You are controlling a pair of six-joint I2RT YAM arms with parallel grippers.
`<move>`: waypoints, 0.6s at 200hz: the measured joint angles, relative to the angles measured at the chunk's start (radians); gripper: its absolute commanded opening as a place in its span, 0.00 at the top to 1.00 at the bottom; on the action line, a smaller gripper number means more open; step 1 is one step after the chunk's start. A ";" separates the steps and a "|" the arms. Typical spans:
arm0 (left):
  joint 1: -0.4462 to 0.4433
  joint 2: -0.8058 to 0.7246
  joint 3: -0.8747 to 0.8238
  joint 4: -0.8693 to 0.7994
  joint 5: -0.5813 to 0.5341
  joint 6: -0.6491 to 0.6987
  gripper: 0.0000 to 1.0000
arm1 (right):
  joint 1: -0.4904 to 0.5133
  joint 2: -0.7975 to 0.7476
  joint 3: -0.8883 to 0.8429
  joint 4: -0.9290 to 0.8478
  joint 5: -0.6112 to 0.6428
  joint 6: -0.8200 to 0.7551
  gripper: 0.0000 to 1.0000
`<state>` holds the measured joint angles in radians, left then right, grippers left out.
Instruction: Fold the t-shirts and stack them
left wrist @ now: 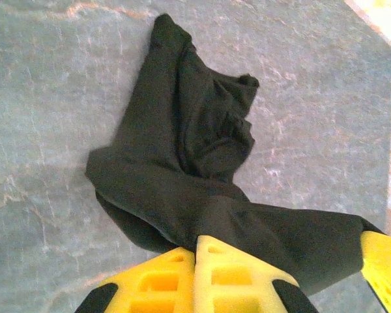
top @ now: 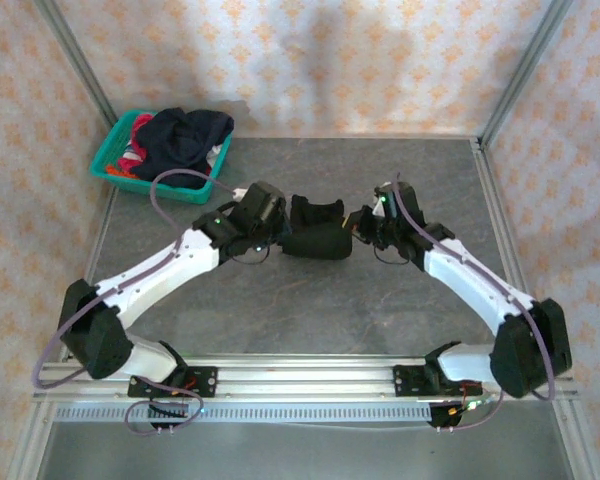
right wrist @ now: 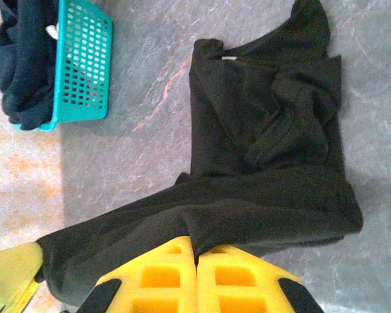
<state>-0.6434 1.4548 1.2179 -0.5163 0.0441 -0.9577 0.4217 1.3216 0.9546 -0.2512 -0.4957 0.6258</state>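
A black t-shirt [top: 315, 232] lies bunched at the middle of the table, stretched between both grippers. My left gripper [top: 280, 234] is shut on its left edge; in the left wrist view the yellow fingers [left wrist: 199, 246] pinch a fold of the black t-shirt [left wrist: 182, 143]. My right gripper [top: 356, 224] is shut on the opposite edge, and its jaws [right wrist: 197, 251] clamp a fold of the black t-shirt [right wrist: 267, 143]. A small white tag [right wrist: 229, 59] shows at the collar. A dark navy t-shirt [top: 185, 135] and a red-pink one [top: 132, 158] sit heaped in the basket.
The teal plastic basket [top: 108, 160] stands at the table's back left corner, its perforated wall [right wrist: 85, 65] visible in the right wrist view. Metal frame posts rise at the back corners. The grey tabletop [top: 320, 310] lies bare between the shirt and the arm bases.
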 measured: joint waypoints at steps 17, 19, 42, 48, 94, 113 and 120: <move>0.023 0.056 0.045 0.000 0.008 0.022 1.00 | -0.010 0.079 0.077 -0.003 -0.003 -0.028 1.00; 0.025 0.063 0.051 0.000 0.009 0.024 1.00 | -0.011 0.090 0.087 -0.002 -0.004 -0.032 1.00; 0.044 0.131 0.100 -0.001 0.028 0.045 1.00 | -0.018 0.177 0.167 0.005 -0.010 -0.058 1.00; 0.049 0.154 0.117 -0.002 0.031 0.051 1.00 | -0.021 0.195 0.180 0.006 -0.010 -0.063 1.00; 0.097 0.304 0.246 0.007 0.060 0.090 1.00 | -0.069 0.354 0.286 0.032 -0.009 -0.079 1.00; 0.126 0.356 0.288 0.012 0.076 0.098 1.00 | -0.087 0.415 0.323 0.059 -0.009 -0.081 1.00; 0.137 0.375 0.303 0.013 0.079 0.101 1.00 | -0.093 0.440 0.340 0.069 -0.010 -0.082 1.00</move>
<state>-0.5064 1.8297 1.5208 -0.5030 0.1234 -0.8562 0.3283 1.7618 1.2945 -0.1818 -0.5053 0.5442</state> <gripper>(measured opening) 0.053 0.046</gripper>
